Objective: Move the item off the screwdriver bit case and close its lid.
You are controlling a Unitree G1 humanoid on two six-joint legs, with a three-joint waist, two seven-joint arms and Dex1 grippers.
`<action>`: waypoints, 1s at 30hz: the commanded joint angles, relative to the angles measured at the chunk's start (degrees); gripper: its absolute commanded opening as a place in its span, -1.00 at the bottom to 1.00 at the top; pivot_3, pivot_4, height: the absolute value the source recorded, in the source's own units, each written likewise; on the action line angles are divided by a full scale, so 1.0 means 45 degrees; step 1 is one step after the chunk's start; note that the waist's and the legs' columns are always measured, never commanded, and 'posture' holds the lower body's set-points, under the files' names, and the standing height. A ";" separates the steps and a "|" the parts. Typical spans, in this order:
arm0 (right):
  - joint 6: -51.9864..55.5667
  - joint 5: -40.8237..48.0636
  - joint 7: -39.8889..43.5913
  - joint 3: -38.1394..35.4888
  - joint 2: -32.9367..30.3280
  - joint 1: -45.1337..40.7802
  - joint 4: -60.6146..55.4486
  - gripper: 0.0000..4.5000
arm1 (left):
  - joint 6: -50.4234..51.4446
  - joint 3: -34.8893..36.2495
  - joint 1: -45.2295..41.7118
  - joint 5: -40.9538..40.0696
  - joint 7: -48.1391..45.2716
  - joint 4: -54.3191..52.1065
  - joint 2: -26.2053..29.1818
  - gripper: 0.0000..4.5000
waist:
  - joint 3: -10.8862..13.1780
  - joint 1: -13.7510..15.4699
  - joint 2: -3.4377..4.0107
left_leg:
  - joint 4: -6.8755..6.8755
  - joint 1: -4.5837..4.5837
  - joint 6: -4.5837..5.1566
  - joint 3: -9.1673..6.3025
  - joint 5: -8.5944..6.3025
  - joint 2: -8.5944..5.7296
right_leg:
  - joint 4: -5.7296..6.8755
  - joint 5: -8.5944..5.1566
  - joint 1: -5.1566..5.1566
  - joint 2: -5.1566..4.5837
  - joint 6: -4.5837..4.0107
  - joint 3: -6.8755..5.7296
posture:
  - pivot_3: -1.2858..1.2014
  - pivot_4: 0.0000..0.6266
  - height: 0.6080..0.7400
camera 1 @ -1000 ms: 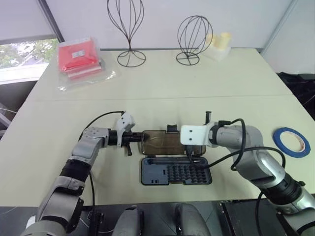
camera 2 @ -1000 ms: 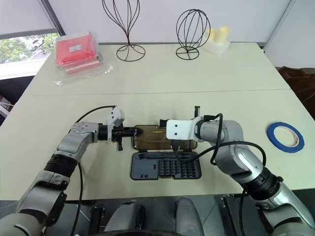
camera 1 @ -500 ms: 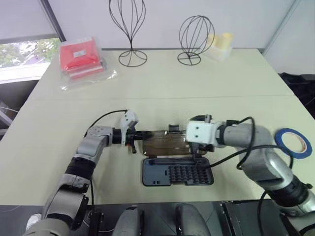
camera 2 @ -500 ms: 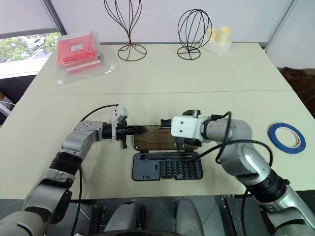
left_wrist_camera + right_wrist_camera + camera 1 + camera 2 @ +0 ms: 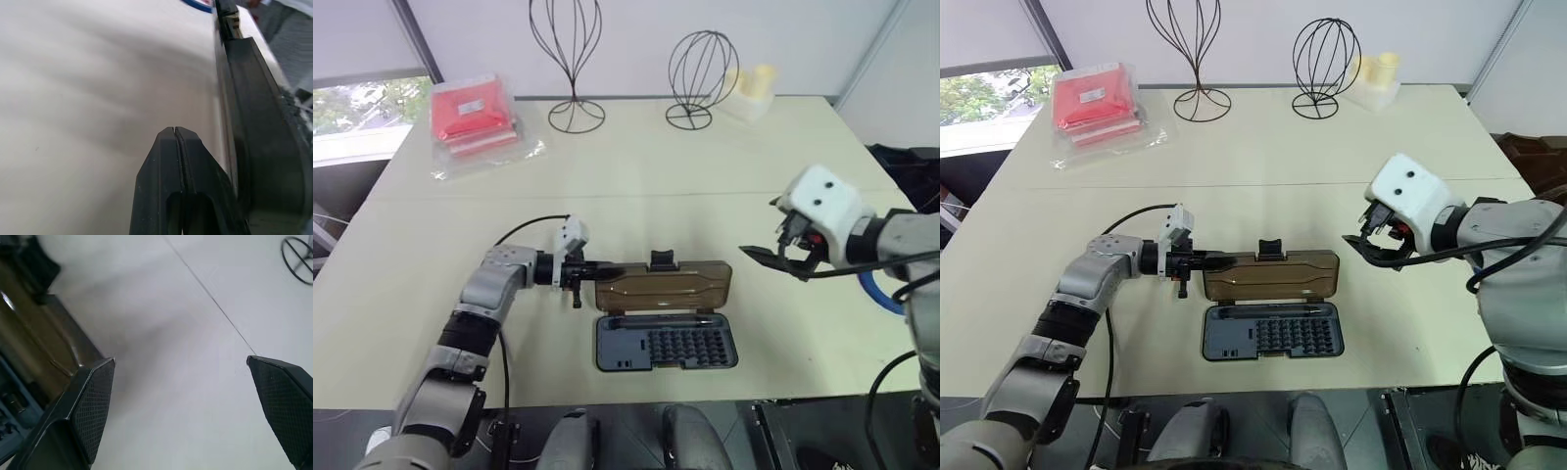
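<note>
The screwdriver bit case [image 5: 666, 345] lies open in the lower centre of the frame on the table [image 5: 656, 186], its dark tray of bits nearest the bottom edge and its brownish see-through lid [image 5: 664, 288] folded back above the tray, latch tab at the lid's upper edge; nothing rests on the lid or the tray. The left gripper [image 5: 597, 269] sits at the lid's upper left corner, fingers pressed together with nothing between them; the left wrist view shows the clenched tips running right alongside the case's dark edge, though whether they touch it I cannot tell. The left arm reaches in from the lower left, forearm low over the table and pointing toward the right of the frame. The right gripper [image 5: 1365, 247] hangs well apart from the case, to the right of it and raised off the table, fingers spread wide and empty; in the right wrist view the case's end shows past one finger. The right arm comes in from the right edge, bent, with a blue tape roll [image 5: 868, 291] partly hidden behind it. The table is cream-coloured. Along its upper edge stand a red packet in clear wrap [image 5: 475, 113] at upper left, two black wire stands [image 5: 572, 98] [image 5: 689, 106] at top centre and some pale yellow objects [image 5: 750, 82] beside them. White walls lie beyond, and a window [image 5: 357, 108] with greenery is at far left.
</note>
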 commanded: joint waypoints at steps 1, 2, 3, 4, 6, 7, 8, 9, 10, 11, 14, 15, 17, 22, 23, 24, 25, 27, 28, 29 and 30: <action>0.0197 0.0653 -0.0572 -0.0808 -0.0553 0.0179 -0.0194 0.98 | 0.0613 -0.0250 0.0276 -0.0618 -0.1066 -0.1444 0.0601 -1.00 | 0.0001 -0.0004 0.0000 | -0.0001 -0.0001 0.0000 0.0000 0.0000 0.0000 | -0.0002 0.0000 0.0000 -0.0001 0.0000 0.0000 | 0.03 -0.52 1.00; 0.0225 0.0846 -0.0699 -0.0897 -0.0650 0.0285 -0.0204 0.98 | 0.0772 -0.0371 0.0409 -0.0701 -0.1372 -0.1815 0.0852 -1.00 | 0.0001 -0.0005 0.0000 | -0.0002 -0.0001 0.0001 -0.0001 -0.0001 0.0001 | -0.0002 0.0000 -0.0001 0.0000 0.0000 0.0000 | 0.03 -0.52 1.00; 0.0222 0.1031 -0.0815 -0.0978 -0.0745 0.0400 -0.0208 0.98 | 0.0860 -0.0522 0.0586 -0.0763 -0.1760 -0.2190 0.1169 -1.00 | 0.0001 -0.0012 0.0001 | -0.0004 0.0000 0.0004 0.0001 -0.0002 0.0001 | -0.0001 0.0000 -0.0001 -0.0002 0.0000 0.0001 | 0.03 -0.52 1.00; 0.0202 0.1205 -0.0930 -0.1034 -0.0830 0.0496 -0.0208 0.98 | 0.0912 -0.0641 0.0739 -0.0809 -0.2073 -0.2488 0.1440 -1.00 | 0.0001 -0.0020 0.0001 | -0.0008 0.0000 0.0004 0.0001 -0.0002 0.0002 | -0.0002 0.0000 -0.0005 -0.0002 0.0000 0.0002 | 0.03 -0.52 1.00; 0.0149 0.1544 -0.1174 -0.1107 -0.0966 0.0619 -0.0172 0.98 | 0.1081 -0.0836 0.0979 -0.0967 -0.2627 -0.3013 0.1937 -1.00 | 0.0004 -0.0025 0.0009 | -0.0009 0.0002 0.0004 0.0006 -0.0002 0.0004 | 0.0000 0.0000 -0.0007 -0.0002 0.0000 0.0004 | 0.03 -0.52 1.00; 0.0124 0.1698 -0.1294 -0.1132 -0.1023 0.0666 -0.0158 0.98 | 0.1131 -0.0901 0.1050 -0.1026 -0.2812 -0.3193 0.2106 -1.00 | 0.0005 -0.0017 0.0009 | -0.0009 0.0002 0.0004 0.0007 -0.0002 0.0004 | -0.0001 0.0000 -0.0007 -0.0002 0.0000 0.0006 | 0.03 -0.52 1.00; 0.0102 0.1837 -0.1406 -0.1149 -0.1063 0.0716 -0.0157 0.98 | 0.1117 -0.0983 0.1117 -0.1039 -0.3023 -0.3342 0.2266 -1.00 | 0.0005 -0.0013 0.0009 | -0.0008 0.0001 0.0004 0.0007 -0.0002 0.0005 | -0.0001 0.0000 -0.0007 -0.0002 0.0000 0.0006 | 0.03 -0.52 1.00; 0.0103 0.1994 -0.1517 -0.1167 -0.1091 0.0755 -0.0162 0.98 | 0.1082 -0.1061 0.1165 -0.1035 -0.3187 -0.3440 0.2383 -1.00 | 0.0006 0.0000 0.0008 | -0.0005 0.0000 0.0005 0.0008 -0.0002 0.0005 | -0.0002 0.0000 -0.0007 -0.0002 0.0000 0.0006 | 0.03 -0.52 1.00; 0.0110 0.2133 -0.1636 -0.1168 -0.1110 0.0795 -0.0172 0.98 | 0.1009 -0.1182 0.1230 -0.1024 -0.3377 -0.3550 0.2511 -1.00 | 0.0006 0.0013 0.0008 | -0.0005 -0.0001 0.0005 0.0008 -0.0002 0.0004 | -0.0002 0.0000 -0.0006 -0.0002 0.0000 0.0008 | 0.03 -0.52 1.00; 0.0102 0.2256 -0.1750 -0.1161 -0.1135 0.0841 -0.0182 0.98 | 0.0921 -0.1296 0.1298 -0.1009 -0.3522 -0.3646 0.2610 -1.00 | 0.0006 0.0013 0.0008 | -0.0004 -0.0001 0.0004 0.0008 -0.0002 0.0003 | -0.0002 0.0000 -0.0005 -0.0004 0.0000 0.0008 | 0.03 -0.52 1.00; 0.0063 0.2609 -0.2097 -0.1123 -0.1208 0.0960 -0.0191 0.98 | 0.0566 -0.1660 0.1588 -0.0822 -0.3703 -0.3907 0.2733 -1.00 | 0.0007 0.0010 0.0008 | -0.0004 -0.0004 0.0006 0.0008 -0.0003 0.0002 | -0.0004 0.0000 -0.0005 -0.0005 0.0000 0.0008 | 0.03 -0.52 1.00; 0.0076 0.2739 -0.2195 -0.1120 -0.1223 0.0967 -0.0197 0.98 | 0.0428 -0.1794 0.1693 -0.0740 -0.3753 -0.3991 0.2776 -1.00 | 0.0007 0.0002 0.0009 | -0.0004 -0.0004 0.0006 0.0009 -0.0003 0.0003 | -0.0005 0.0000 -0.0005 -0.0005 0.0000 0.0008 | 0.03 -0.52 1.00; 0.0099 0.2999 -0.2368 -0.1138 -0.1276 0.0995 -0.0219 0.98 | 0.0073 -0.2061 0.1896 -0.0543 -0.3813 -0.4087 0.2849 -1.00 | 0.0007 -0.0003 0.0009 | -0.0004 -0.0003 0.0006 0.0011 -0.0003 0.0003 | -0.0005 0.0000 -0.0005 -0.0005 -0.0001 0.0010 | 0.03 -0.52 1.00; 0.0152 0.3729 -0.2552 -0.1270 -0.1425 0.1437 -0.0425 0.98 | -0.1338 -0.2973 0.2385 0.0407 -0.3774 -0.3705 0.2728 -1.00 | 0.0005 0.0015 0.0013 | -0.0005 0.0001 0.0007 0.0012 -0.0004 0.0006 | -0.0005 -0.0001 -0.0003 -0.0004 -0.0001 0.0010 | 0.03 -0.52 1.00; 0.0156 0.3937 -0.2498 -0.1345 -0.1419 0.1598 -0.0518 0.98 | -0.1430 -0.3057 0.2381 0.0455 -0.3707 -0.3593 0.2623 -1.00 | 0.0005 0.0027 0.0013 | -0.0004 0.0003 0.0008 0.0011 -0.0004 0.0005 | -0.0007 -0.0001 0.0003 -0.0005 -0.0001 0.0010 | 0.03 -0.52 1.00; 0.0137 0.4138 -0.2457 -0.1416 -0.1444 0.1794 -0.0629 0.98 | -0.1475 -0.3134 0.2378 0.0452 -0.3691 -0.3545 0.2557 -1.00 | 0.0005 0.0032 0.0013 | -0.0004 0.0003 0.0009 0.0011 -0.0005 0.0005 | -0.0011 -0.0001 0.0006 -0.0005 -0.0001 0.0010 | 0.03 -0.52 1.00; 0.0098 0.4301 -0.2442 -0.1468 -0.1474 0.2006 -0.0736 0.98 | -0.1470 -0.3199 0.2375 0.0414 -0.3718 -0.3541 0.2515 -1.00 | 0.0004 0.0041 0.0014 | -0.0003 0.0008 0.0011 0.0011 -0.0006 0.0004 | -0.0014 -0.0001 0.0014 -0.0006 -0.0001 0.0011 | 0.03 -0.52 1.00; 0.0007 0.4597 -0.2465 -0.1491 -0.1479 0.2515 -0.0979 0.98 | -0.1447 -0.3309 0.2306 0.0361 -0.3726 -0.3541 0.2390 -1.00 | 0.0004 0.0043 0.0014 | -0.0002 0.0014 0.0014 0.0009 -0.0007 0.0003 | -0.0017 -0.0001 0.0025 -0.0007 -0.0001 0.0009 | 0.03 -0.52 1.00; -0.0030 0.4744 -0.2481 -0.1499 -0.1468 0.2777 -0.1136 0.98 | -0.1401 -0.3338 0.2263 0.0320 -0.3729 -0.3570 0.2335 -1.00 | 0.0004 0.0044 0.0014 | -0.0002 0.0021 0.0016 0.0007 -0.0008 0.0003 | -0.0017 -0.0001 0.0033 -0.0006 -0.0001 0.0009 | 0.03 -0.52 1.00; -0.0035 0.4956 -0.2455 -0.1570 -0.1401 0.3013 -0.1330 0.98 | -0.1303 -0.3333 0.2201 0.0258 -0.3725 -0.3605 0.2285 -1.00 | 0.0004 0.0044 0.0014 | -0.0002 0.0023 0.0017 0.0006 -0.0009 0.0002 | -0.0017 -0.0001 0.0037 -0.0006 -0.0001 0.0008 | 0.03 -0.52 1.00; -0.0034 0.5202 -0.2430 -0.1677 -0.1299 0.3162 -0.1478 0.98 | -0.1233 -0.3318 0.2158 0.0221 -0.3734 -0.3627 0.2265 -1.00 | 0.0004 0.0039 0.0014 | -0.0002 0.0023 0.0017 0.0006 -0.0009 0.0002 | -0.0017 -0.0001 0.0039 -0.0006 -0.0001 0.0008 | 0.03 -0.52 1.00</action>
